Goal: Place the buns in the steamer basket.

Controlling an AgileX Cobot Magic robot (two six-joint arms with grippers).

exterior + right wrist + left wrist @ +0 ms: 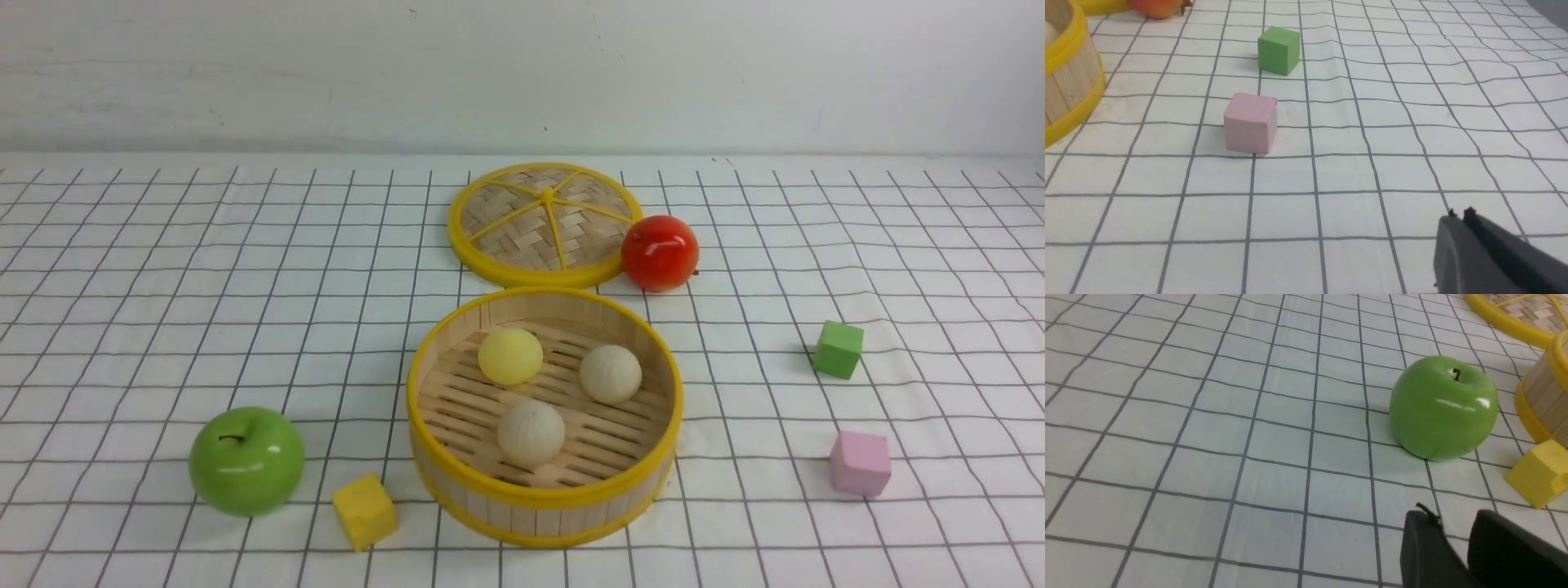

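Both grippers, left (pixel 1457 526) slightly parted, right (pixel 1458 218) closed, are hovering empty; three buns (pixel 531 431) are sitting in the steamer basket (pixel 457 482), lid (pixel 490 265) at twelve o'clock.

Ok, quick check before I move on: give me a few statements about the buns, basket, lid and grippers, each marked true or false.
1. All three buns lie inside the steamer basket: the yellow bun and two beige buns. True.
2. The lid sits on the basket. False: it lies flat on the cloth behind the basket.
3. The red apple is right beside the lid's rim. True.
4. The left gripper holds the green apple. False: it holds nothing and the apple sits apart on the cloth.
5. The right gripper grips the pink cube. False: its fingers are together, empty, away from the cube.
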